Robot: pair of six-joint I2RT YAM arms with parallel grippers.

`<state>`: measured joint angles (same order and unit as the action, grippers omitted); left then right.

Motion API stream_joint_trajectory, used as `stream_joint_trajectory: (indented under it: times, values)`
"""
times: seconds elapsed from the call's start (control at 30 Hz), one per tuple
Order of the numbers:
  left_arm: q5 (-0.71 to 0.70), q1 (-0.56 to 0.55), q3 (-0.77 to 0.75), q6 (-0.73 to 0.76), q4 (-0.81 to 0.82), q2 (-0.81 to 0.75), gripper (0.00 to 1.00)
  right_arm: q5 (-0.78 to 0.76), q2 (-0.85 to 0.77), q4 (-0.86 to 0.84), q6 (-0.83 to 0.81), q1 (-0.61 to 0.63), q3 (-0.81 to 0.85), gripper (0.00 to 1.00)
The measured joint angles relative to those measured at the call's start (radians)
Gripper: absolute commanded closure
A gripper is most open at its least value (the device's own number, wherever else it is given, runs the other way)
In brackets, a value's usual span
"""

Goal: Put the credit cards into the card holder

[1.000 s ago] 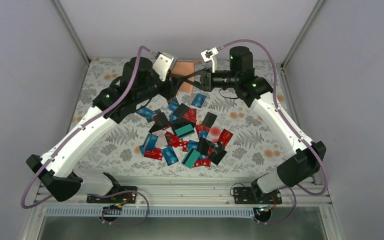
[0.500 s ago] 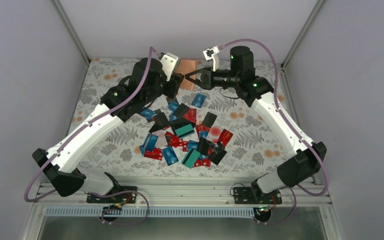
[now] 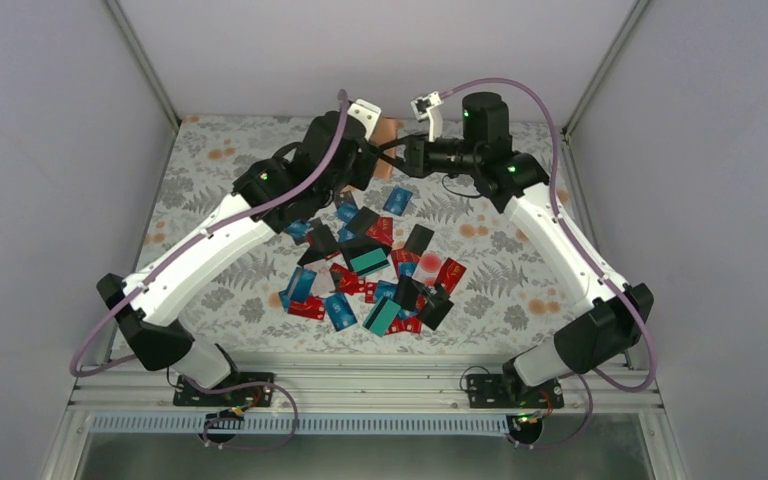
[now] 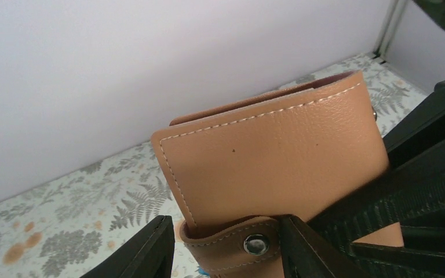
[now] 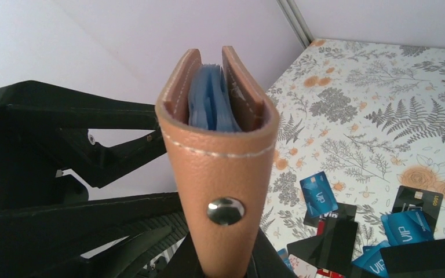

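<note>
The tan card holder (image 4: 272,150) hangs in the air near the back wall, with my right gripper (image 5: 223,263) shut on its lower end. Bluish plastic sleeves (image 5: 208,101) sit in its open top. Its snap strap (image 4: 255,243) lies between the jaws of my left gripper (image 4: 226,231). One finger touches the strap and a thin gap shows at the other, so the gripper is open. From above, the holder (image 3: 388,133) is mostly hidden behind my left gripper (image 3: 365,165) and right gripper (image 3: 398,160). Several loose credit cards (image 3: 370,270) lie heaped mid-table.
The floral tablecloth (image 3: 230,290) covers the table. The back wall (image 3: 380,50) stands just behind the holder, with metal posts in both corners. Blue and black cards (image 5: 318,194) lie under the right wrist.
My left gripper has turned at the holder, and its jaws have narrowed around the strap. The holder has shifted slightly right. My right gripper keeps its grip.
</note>
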<state>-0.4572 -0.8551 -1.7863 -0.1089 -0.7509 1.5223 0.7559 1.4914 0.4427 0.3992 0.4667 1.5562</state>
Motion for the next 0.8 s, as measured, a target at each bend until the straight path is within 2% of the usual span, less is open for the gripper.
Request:
stream_joint_trajectory:
  times: [0.33, 0.6, 0.8]
  values:
    - [-0.120, -0.029, -0.051, -0.006, -0.044, 0.053, 0.55, -0.020, 0.002, 0.004, 0.000, -0.002, 0.000, 0.96]
    - [-0.138, -0.005, 0.039, -0.030, -0.010, 0.013, 0.54, -0.037, 0.002, 0.018, 0.005, 0.002, -0.001, 0.96]
    - [-0.111, 0.215, 0.175, -0.026, -0.010, -0.023, 0.54, -0.008, -0.012, 0.019, 0.011, 0.004, -0.001, 0.96]
